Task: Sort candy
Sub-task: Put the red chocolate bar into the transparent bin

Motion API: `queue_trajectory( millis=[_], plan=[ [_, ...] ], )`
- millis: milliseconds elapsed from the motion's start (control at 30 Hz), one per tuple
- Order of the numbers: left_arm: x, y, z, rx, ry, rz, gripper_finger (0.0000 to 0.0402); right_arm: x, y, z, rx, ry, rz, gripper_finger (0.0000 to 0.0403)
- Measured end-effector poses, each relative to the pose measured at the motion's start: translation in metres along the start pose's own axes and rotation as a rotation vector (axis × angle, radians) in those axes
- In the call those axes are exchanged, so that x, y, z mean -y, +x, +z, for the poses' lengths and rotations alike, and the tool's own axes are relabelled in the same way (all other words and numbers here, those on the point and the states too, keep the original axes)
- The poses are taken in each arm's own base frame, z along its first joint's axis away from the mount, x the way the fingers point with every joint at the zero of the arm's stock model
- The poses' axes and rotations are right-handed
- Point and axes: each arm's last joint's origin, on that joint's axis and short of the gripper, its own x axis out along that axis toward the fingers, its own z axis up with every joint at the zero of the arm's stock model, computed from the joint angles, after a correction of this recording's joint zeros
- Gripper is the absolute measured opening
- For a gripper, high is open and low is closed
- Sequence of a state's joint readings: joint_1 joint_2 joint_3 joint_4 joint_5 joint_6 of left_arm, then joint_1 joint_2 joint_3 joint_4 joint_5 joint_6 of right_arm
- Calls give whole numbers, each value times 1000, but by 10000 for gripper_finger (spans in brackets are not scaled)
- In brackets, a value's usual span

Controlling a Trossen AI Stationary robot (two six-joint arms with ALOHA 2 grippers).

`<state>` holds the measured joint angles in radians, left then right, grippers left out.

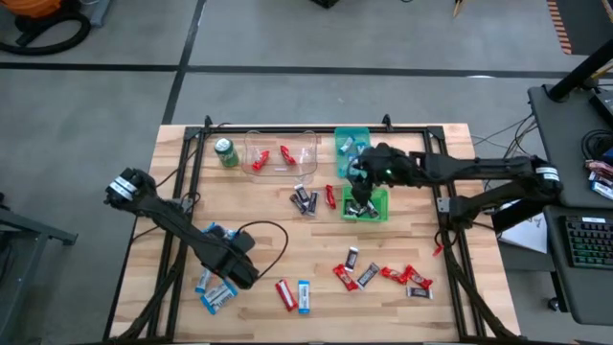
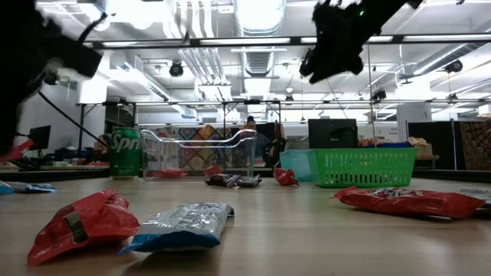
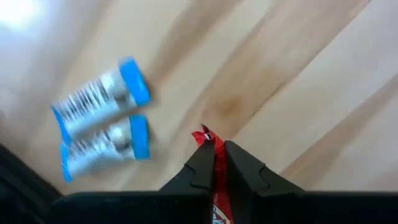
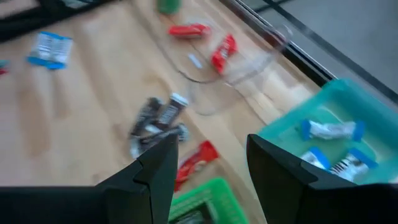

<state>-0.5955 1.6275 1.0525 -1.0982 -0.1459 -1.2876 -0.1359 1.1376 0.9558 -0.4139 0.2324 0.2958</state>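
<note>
At the lower left of the high view, a red candy bar is pinched in the closed left end effector; two blue-and-white bars lie beside it on the worktop. Farther up, right of centre, the right end effector is held partly open above the green basket.

Red candy in the left gripper is running off the wrist view's edge, mostly hidden by the fingers. The arm is hiding that gripper from overhead.
</note>
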Motion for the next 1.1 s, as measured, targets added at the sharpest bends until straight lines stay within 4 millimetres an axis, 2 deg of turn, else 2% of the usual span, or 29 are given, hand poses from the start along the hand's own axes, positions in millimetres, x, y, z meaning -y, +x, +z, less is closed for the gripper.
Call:
queue_trajectory(
  millis=[267, 400, 567, 700, 833, 1100],
  plan=[
    [-3, -61, 31, 365, 198, -77, 2, -38, -22, -11, 14, -81, 151, 178],
    [-11, -90, 51, 552, 297, -20, 2, -57, -29, -20, -1, -119, 216, 178],
    [-19, -110, 84, 685, 430, 70, 1, -76, -37, -30, -10, -160, 287, 178],
    [-31, -111, 117, 725, 529, 148, 1, -86, -44, -36, -5, -186, 302, 178],
    [-55, -102, 151, 685, 592, 246, 1, -92, -48, -41, -3, -208, 314, 178],
    [-110, -80, 221, 660, 587, 218, 1, -93, -48, -44, 11, -214, 280, 178]
  ],
)
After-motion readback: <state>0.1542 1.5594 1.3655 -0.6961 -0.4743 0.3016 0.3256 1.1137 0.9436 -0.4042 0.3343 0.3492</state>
